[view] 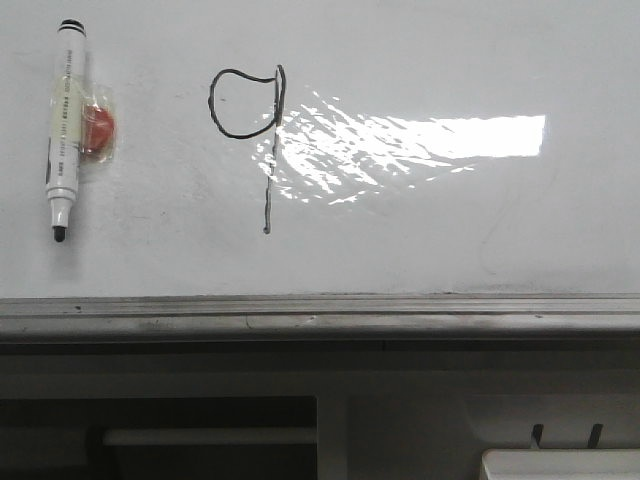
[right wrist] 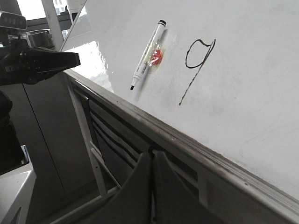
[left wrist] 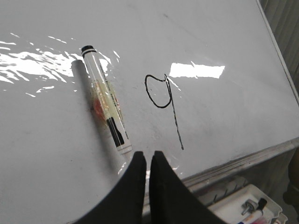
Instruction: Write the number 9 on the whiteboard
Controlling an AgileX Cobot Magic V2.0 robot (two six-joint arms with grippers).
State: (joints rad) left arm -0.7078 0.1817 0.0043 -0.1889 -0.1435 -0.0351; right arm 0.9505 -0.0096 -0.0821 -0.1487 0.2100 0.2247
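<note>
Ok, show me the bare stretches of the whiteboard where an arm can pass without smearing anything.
The widest free patch on the whiteboard is everything right of the number 9, glare only. A bare strip runs below the marker and the 9's stem, above the metal edge rail. The gap between marker and 9 is narrower. The marker's spot is crowded by the red piece beside it.

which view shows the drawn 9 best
The front view: the number 9 faces the camera squarely, whole, though glare washes over its stem. Both wrist views show it complete too, but slanted and smaller, right of the marker and angled.
</note>
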